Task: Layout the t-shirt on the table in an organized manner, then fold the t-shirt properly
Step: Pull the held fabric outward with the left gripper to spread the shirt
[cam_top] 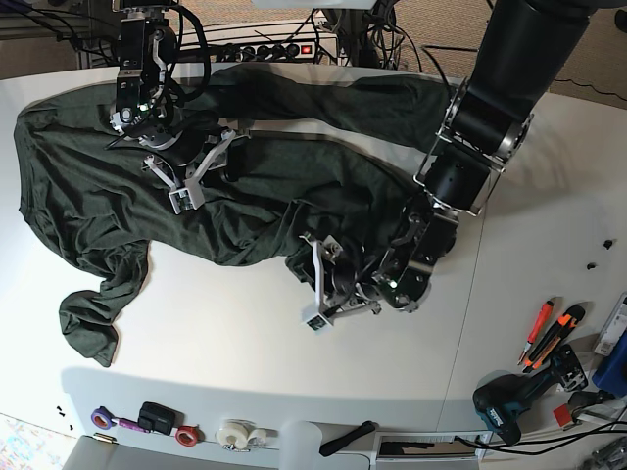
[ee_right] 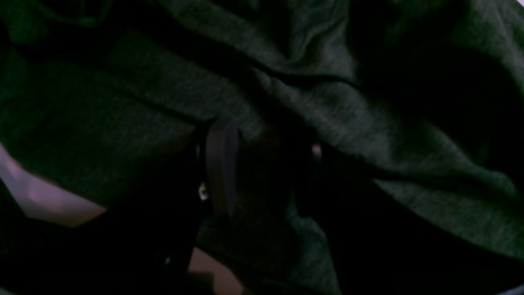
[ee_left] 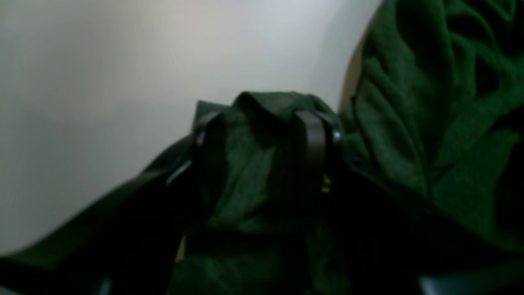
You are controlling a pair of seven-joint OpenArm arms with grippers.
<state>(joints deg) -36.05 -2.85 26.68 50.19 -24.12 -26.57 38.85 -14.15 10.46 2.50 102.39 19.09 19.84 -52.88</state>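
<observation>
Fabric of the dark green t-shirt (cam_top: 88, 211) sprawled rumpled across the white table (cam_top: 245, 362) in the base view. Only the left wrist view showed the left gripper (ee_left: 266, 127) part open around a bunched fold. The right wrist view placed the right gripper (ee_right: 262, 155) against cloth; whether it gripped could not be told.

no readable text, labels, or numbers

t-shirt (cam_top: 88, 211): 1 | table (cam_top: 245, 352): 1 | tape rolls (cam_top: 237, 433): 3 | drill (cam_top: 509, 401): 1
</observation>
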